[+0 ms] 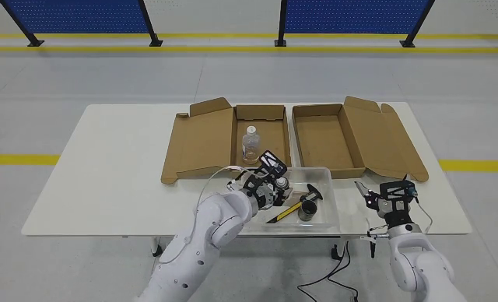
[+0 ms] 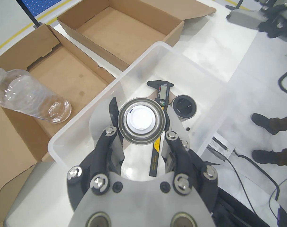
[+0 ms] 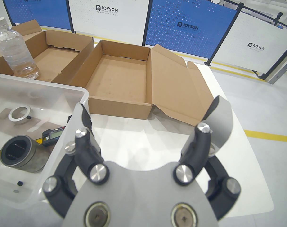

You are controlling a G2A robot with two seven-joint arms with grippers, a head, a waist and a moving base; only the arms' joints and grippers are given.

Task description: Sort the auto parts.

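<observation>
Two fingers of the left gripper (image 2: 141,116) are clamped on a round silver metal can with a white cap (image 2: 141,122), held over the clear plastic bin (image 2: 134,68), above the black-and-yellow digital caliper (image 2: 163,92). The right gripper (image 3: 150,112) is spread wide and empty beside the bin. Advice: lift straight up past the rim before swinging toward a brown cardboard box (image 2: 119,31), keeping the can level.

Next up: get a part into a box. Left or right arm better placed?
Left. The left hand is shut on the metal can over the clear bin; the right hand is open and empty over the table.
</observation>
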